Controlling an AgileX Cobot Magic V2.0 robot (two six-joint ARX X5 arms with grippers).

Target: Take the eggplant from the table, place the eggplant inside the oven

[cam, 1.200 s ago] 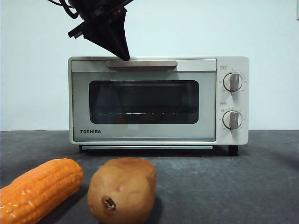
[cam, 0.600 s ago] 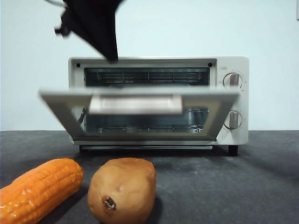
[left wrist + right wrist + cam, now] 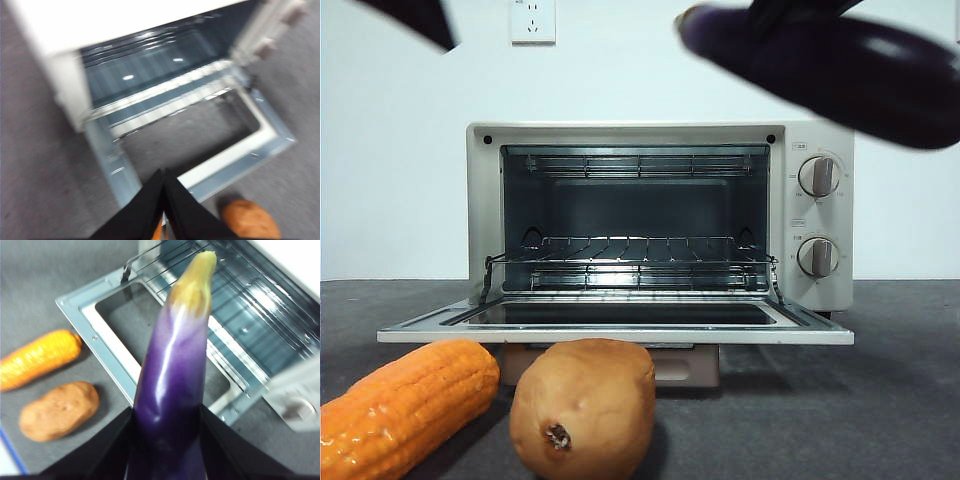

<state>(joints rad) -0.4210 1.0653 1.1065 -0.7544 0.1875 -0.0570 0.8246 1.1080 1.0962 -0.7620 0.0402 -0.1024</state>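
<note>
Now the oven (image 3: 660,215) door, half-lowered 0.5 s ago, is seen fully dropped, rack exposed. The eggplant (image 3: 172,385) is clamped in the right hand (image 3: 167,440), carried high above the desk (image 3: 880,400) over the oven's knob side, stem toward the cavity. The left hand (image 3: 164,200), jaws pressed together and empty, has been withdrawn above the door. Insertion is judged unobstructed; corn (image 3: 400,405) and potato (image 3: 582,405) remain in front.

An orange corn cob (image 3: 400,405) lies at the near left of the surface, its kernels glossy. Just beside it sits a tan-brown potato (image 3: 583,405) (a dark pit shows on its near end). High on the pale wall (image 3: 400,160) behind, a white power socket (image 3: 533,20) is mounted.
</note>
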